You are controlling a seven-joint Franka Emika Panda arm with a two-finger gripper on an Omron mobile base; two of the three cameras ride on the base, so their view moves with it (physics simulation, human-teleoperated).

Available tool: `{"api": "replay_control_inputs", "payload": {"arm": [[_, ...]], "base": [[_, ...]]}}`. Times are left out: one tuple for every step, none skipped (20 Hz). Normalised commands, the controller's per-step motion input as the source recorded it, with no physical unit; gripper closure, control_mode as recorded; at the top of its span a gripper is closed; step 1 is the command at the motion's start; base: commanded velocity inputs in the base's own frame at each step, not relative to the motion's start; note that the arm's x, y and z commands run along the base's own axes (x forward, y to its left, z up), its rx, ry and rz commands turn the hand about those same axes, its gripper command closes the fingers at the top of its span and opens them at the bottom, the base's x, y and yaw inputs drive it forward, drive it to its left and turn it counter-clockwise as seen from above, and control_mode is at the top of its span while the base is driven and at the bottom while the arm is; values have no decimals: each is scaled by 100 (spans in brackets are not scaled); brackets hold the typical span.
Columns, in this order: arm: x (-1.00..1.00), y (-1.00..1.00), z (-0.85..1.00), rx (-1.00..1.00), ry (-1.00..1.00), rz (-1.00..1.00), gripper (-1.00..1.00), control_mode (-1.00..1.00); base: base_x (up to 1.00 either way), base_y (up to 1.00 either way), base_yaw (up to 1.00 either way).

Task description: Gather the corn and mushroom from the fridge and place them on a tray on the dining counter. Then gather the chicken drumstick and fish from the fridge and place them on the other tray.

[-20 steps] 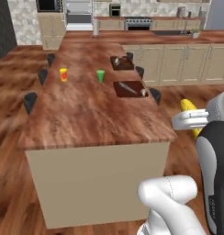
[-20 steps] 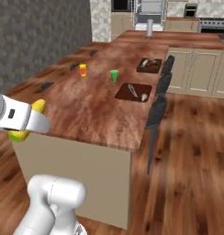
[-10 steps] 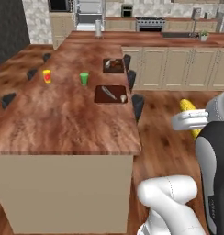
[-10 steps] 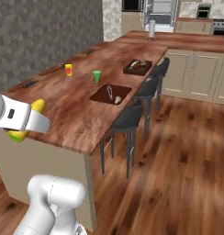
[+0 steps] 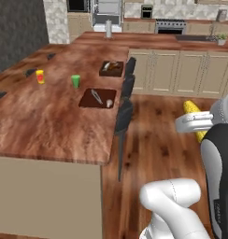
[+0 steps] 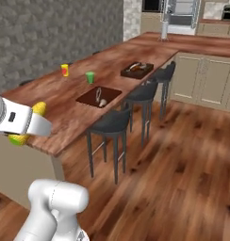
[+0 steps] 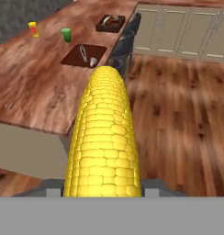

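Observation:
A yellow corn cob (image 7: pixel 104 137) stands lengthwise in my gripper (image 7: pixel 104 186), which is shut on it; the cob hides the fingertips. The same corn (image 5: pixel 194 113) sticks out above and below the gripper (image 5: pixel 200 123), held over the wood floor to the right of the dining counter (image 5: pixel 46 126). On that counter lies a dark tray (image 5: pixel 87 100) with a pale mushroom (image 5: pixel 109 102) and a slim grey thing in it. A second dark tray (image 5: pixel 111 68) farther back holds something brownish. From the right base, the corn (image 6: pixel 39 109) shows beside the gripper (image 6: pixel 32 124).
Three dark bar stools (image 6: pixel 110 123) line the counter's right side. A yellow-red cup (image 5: pixel 39 76) and a green cup (image 5: pixel 75 80) stand on the counter. Beige cabinets (image 5: pixel 181 74) run along the back right, with the steel fridge (image 5: pixel 106 7) far behind. Open wood floor (image 6: pixel 183 160) lies to the right.
The whole scene has shifted as the base moved: the counter has slid left and the stools and floor have come into view. The corn stays held in the gripper.

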Motion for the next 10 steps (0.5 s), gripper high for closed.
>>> {"api": "replay_control_inputs", "payload": {"arm": [[0, 0, 0, 0, 0, 0, 100, 100], [0, 0, 0, 0, 0, 0, 100, 100], [0, 0, 0, 0, 0, 0, 100, 100], [0, 0, 0, 0, 0, 0, 100, 100], [0, 0, 0, 0, 0, 0, 100, 100], [0, 0, 0, 0, 0, 0, 100, 100], [0, 0, 0, 0, 0, 0, 100, 100], [0, 0, 0, 0, 0, 0, 100, 100], [0, 0, 0, 0, 0, 0, 100, 100], [0, 0, 0, 0, 0, 0, 100, 100]], "base": [[41, -76, 27], [41, -76, 28], [44, -79, 30], [47, -76, 32], [50, -75, 34], [57, -74, 36], [63, -72, 40], [70, -71, 44], [66, -70, 46], [64, -71, 47]]}}
